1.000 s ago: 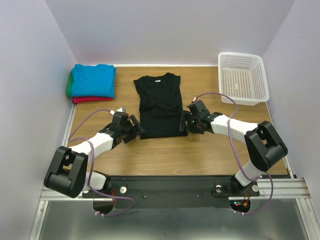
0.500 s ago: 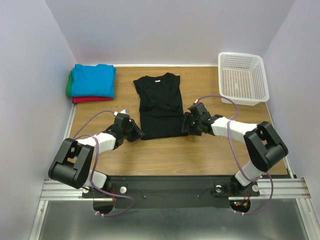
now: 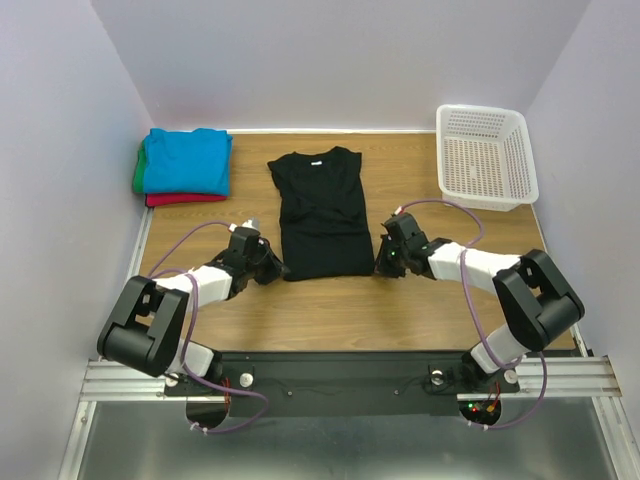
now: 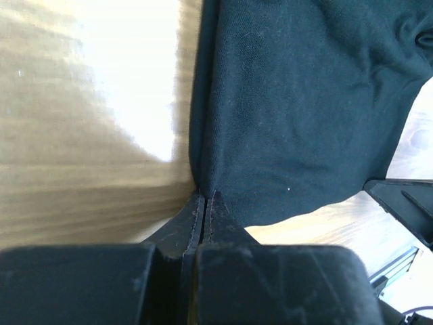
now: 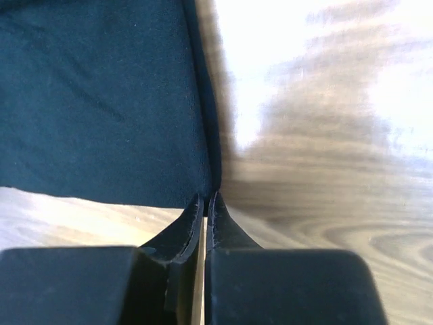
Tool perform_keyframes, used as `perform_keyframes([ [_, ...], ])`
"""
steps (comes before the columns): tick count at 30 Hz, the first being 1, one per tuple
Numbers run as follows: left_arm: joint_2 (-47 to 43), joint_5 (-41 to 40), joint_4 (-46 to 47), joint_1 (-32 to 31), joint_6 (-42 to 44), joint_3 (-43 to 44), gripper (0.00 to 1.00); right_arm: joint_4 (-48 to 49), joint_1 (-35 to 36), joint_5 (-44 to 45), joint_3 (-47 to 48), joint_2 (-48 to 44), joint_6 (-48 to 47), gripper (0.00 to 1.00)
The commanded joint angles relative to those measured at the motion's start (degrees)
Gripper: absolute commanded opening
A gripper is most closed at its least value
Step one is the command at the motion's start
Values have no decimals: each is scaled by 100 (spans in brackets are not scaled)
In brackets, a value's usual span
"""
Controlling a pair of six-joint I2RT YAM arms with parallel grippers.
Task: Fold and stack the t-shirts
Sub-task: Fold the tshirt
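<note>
A black t-shirt (image 3: pixel 320 210) lies flat in the middle of the table, neck label toward the back, sides folded in. My left gripper (image 3: pixel 278 268) is shut on the shirt's near left corner; in the left wrist view its tips (image 4: pixel 204 196) pinch the cloth's edge (image 4: pixel 298 101). At the near right corner my right gripper (image 3: pixel 381 266) is likewise shut on the black fabric (image 5: pixel 101 101), tips (image 5: pixel 206 198) meeting on the hem. A folded stack sits at the back left: turquoise t-shirt (image 3: pixel 186 160) on top, green (image 3: pixel 137 175) and red (image 3: pixel 185 200) edges showing beneath.
A white lattice basket (image 3: pixel 485 155) stands at the back right. Grey walls close in the table on three sides. Bare wood (image 3: pixel 340 310) lies between the shirt and the arm bases.
Both grippers have closed on the black shirt's near corners. The left gripper stayed at the left corner; the right gripper slid slightly outward and toward me at the right corner.
</note>
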Motion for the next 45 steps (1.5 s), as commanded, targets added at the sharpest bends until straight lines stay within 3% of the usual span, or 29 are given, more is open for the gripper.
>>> perform_keyframes([
  [1, -397, 214, -476, -131, 146, -184, 0, -78, -2, -429, -142, -418, -18, 1],
  [6, -1878, 232, -1178, -395, 6, -474, 0, -306, 7, -833, -591, -1857, -80, 0],
  [9, -2681, 636, -1425, -465, -117, -580, 0, -789, -2, -886, -617, -2457, -141, 1],
  [12, -3804, 479, -2397, -509, -161, -257, 0, -1097, 7, -965, -574, -3117, -89, 1],
  [17, -4405, 127, -3061, -509, -179, 359, 0, -1317, 7, -799, -65, -3741, -62, 0],
  [23, -3985, -198, -3236, -509, -118, 1000, 0, -1344, -2, -492, 638, -3356, -194, 0],
  [26, -3503, -313, -2982, -509, -82, 1273, 0, -1353, 7, 166, 1060, -2892, -54, 0],
  [36, -2218, -725, -3069, -369, 217, 2434, 0, -1344, -2, 1204, 2440, -1546, -317, 0],
  [45, -1332, -788, -2955, 167, 550, 2997, 0, -1344, -186, 1399, 3504, -317, -625, 0],
])
